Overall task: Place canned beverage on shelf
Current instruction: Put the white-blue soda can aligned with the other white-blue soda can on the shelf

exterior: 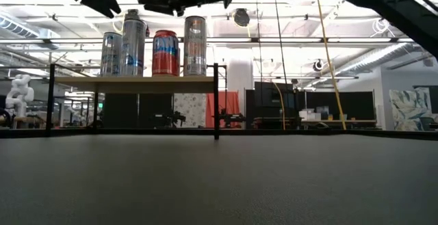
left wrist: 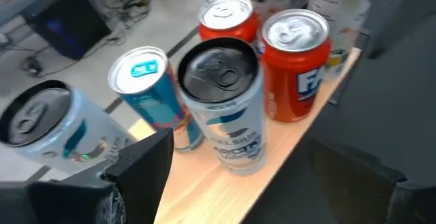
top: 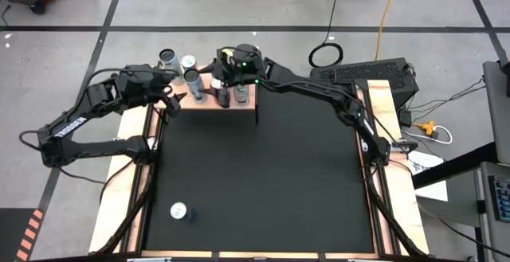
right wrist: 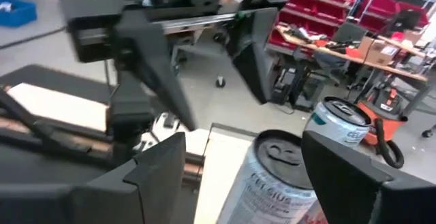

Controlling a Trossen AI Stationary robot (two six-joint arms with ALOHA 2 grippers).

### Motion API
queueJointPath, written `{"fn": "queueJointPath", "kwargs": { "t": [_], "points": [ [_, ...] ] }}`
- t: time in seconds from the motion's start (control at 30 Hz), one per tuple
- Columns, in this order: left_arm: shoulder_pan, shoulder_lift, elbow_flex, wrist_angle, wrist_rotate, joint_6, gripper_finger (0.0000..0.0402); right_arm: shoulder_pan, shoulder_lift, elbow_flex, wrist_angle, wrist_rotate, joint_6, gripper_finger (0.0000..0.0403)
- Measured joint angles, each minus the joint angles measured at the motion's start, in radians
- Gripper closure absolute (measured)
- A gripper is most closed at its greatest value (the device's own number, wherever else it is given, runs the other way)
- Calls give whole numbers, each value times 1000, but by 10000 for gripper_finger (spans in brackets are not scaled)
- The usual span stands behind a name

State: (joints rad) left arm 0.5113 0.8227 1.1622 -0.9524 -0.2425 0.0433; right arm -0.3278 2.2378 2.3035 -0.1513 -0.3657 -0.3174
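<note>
Standing in a tight cluster on the shelf (exterior: 133, 84), upper left of the low view, are the cans (exterior: 152, 46): a tall silver one (exterior: 195, 45) at the cluster's right, a red one (exterior: 165, 53) beside it, and two more silver-blue ones to the left. One further can (top: 178, 211) stands alone on the black mat (top: 263, 182), lower left of the high view, well apart from the shelf, so I judge the job unfinished. The right gripper (right wrist: 242, 159) hangs just above a silver can (right wrist: 272, 183) at the shelf, its fingers spread either side of the top and gripping nothing that I can see; this looks like a release just made. The left gripper (top: 170, 96), upper left of the high view, sits just beside the shelf's left end, wide open and empty. To do the step well, the right gripper should lift straight up until its fingers clear the can top before swinging away, since the neighbours stand close enough to be knocked over. The left gripper should keep off the shelf edge
</note>
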Motion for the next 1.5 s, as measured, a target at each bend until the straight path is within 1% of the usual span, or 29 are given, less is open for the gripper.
{"fn": "queueJointPath", "kwargs": {
  "t": [0.13,0.43,0.6,0.87,1.07,1.43,1.5],
  "points": [
    [28,0,0,0,57,24,65,-10,27,0,52,3,37,133],
    [39,0,0,-1,86,76,65,-18,40,0,66,2,48,133],
    [39,0,0,1,86,120,65,-18,40,0,34,2,114,133],
    [39,0,0,1,144,122,65,-9,38,0,-21,78,122,133],
    [39,11,0,2,149,122,65,1,38,1,-30,77,121,133],
    [40,73,0,24,162,130,65,6,38,1,-27,79,112,133],
    [40,73,0,27,183,130,65,5,38,0,-19,79,112,133]
  ]
}}
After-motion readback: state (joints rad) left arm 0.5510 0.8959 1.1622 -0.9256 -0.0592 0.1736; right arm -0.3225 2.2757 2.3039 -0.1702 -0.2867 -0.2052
